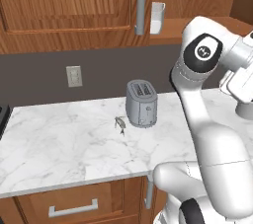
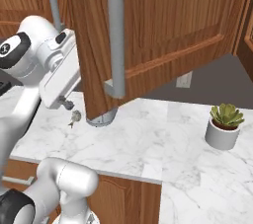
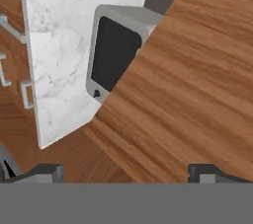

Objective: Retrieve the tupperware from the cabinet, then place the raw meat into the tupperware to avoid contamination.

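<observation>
grainy brown wood cabinet (image 1: 64, 6); translucent rounded tupperware (image 1: 157, 18); veined marble counter (image 1: 59, 144).

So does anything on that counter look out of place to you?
Yes: a small lump of raw meat lies bare on the marble counter beside the toaster, with no plate or container under it. A cabinet door also stands swung open above.

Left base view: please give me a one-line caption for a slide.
Raw meat lies on the marble counter beside a silver toaster; tupperware waits in the cabinet above.
</observation>
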Controlling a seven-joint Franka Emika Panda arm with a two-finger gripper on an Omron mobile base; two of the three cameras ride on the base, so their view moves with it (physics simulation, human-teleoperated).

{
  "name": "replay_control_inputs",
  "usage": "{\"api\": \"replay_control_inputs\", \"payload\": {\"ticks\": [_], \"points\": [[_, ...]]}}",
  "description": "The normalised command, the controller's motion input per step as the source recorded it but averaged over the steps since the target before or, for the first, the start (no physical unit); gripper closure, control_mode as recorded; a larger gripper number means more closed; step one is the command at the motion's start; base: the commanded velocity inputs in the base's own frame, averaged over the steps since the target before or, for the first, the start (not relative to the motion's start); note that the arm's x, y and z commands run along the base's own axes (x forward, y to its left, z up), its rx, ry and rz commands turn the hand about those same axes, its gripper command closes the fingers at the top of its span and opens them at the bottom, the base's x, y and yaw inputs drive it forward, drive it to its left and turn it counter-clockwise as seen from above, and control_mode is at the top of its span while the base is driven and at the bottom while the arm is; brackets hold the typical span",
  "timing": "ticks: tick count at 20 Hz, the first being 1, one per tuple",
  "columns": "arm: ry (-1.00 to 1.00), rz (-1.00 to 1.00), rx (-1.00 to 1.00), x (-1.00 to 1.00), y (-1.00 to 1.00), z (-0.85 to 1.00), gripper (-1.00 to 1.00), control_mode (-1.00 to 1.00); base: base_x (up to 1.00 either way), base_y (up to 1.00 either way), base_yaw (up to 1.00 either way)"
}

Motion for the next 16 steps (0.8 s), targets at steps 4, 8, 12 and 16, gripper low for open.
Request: {"api": "replay_control_inputs", "payload": {"ticks": [4,8,12,16], "points": [[-0.07,-0.09,0.0,-0.72,-0.61,-0.01,-1.0,-1.0,0.0,0.0,0.0],[-0.04,-0.09,0.0,-0.56,-0.69,-0.06,-1.0,-1.0,0.0,0.0,0.0],[0.0,-0.07,0.0,-0.1,-0.62,-0.14,-1.0,-1.0,0.0,0.0,0.0],[0.01,-0.02,0.0,0.0,-0.52,-0.19,-1.0,-1.0,0.0,0.0,0.0]]}}
